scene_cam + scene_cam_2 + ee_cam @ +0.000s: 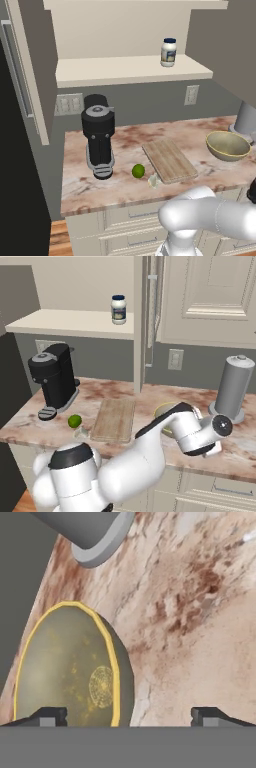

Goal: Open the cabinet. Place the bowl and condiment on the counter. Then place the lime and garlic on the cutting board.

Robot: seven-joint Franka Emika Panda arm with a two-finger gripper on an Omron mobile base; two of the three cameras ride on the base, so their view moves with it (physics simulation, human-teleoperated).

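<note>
The hand [129,714] hovers with fingers spread wide, gripping nothing; the bowl [70,667] sits on the counter [200,637] just below it. The condiment [168,52] stands in the open cabinet [130,70] above the bowl.

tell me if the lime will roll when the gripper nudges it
Probably: the lime is round and sits loose on the flat counter, so a nudge could roll it. Its skin looks smooth, perhaps slippery. The garlic beside it might stop it.

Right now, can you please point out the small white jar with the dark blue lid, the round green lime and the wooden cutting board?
small white jar with dark blue lid [168,53], left base view, its white body.
round bright green lime [138,171], left base view, its middle.
light-brown wooden cutting board [114,419], right base view, its top face.
</note>
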